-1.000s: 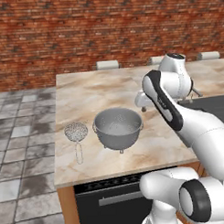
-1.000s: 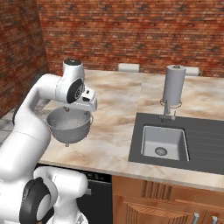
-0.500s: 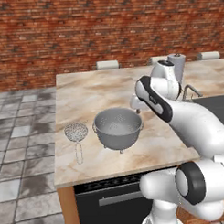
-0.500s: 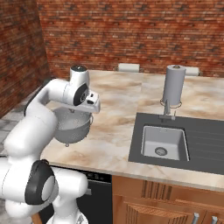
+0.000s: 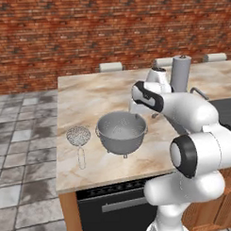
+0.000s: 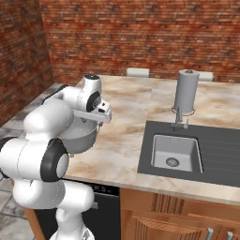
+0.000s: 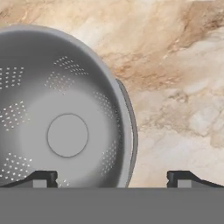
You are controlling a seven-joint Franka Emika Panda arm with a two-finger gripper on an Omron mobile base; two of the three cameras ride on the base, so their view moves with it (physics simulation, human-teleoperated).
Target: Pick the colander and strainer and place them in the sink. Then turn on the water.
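Observation:
The colander point(image 5: 121, 131), a deep grey perforated bowl, stands on the marble counter. My gripper point(image 5: 136, 108) hangs open just above its right rim. In the hand view the colander point(image 7: 65, 131) lies below me, its rim handle point(image 7: 132, 131) between my spread fingertips point(image 7: 42, 177), and the gripper point(image 7: 113, 178) holds nothing. The strainer point(image 5: 79, 136), a small mesh scoop with a thin handle, lies left of the colander. From the right, my arm hides part of the colander point(image 6: 83, 137) under the gripper point(image 6: 97, 122). The dark sink point(image 6: 220, 157) with its steel basin point(image 6: 177, 152) sits farther right.
A faucet point(image 6: 179, 123) stands behind the basin, with a tall paper towel roll point(image 6: 186, 91) just beyond it. The same roll point(image 5: 181, 72) rises behind my arm. The counter's front edge point(image 5: 110, 181) runs close to the colander's feet. A brick wall closes off the back.
The arm has folded in and brought the hand a little left and down, toward the colander's right rim. The jaws stay open. Colander and strainer have not moved.

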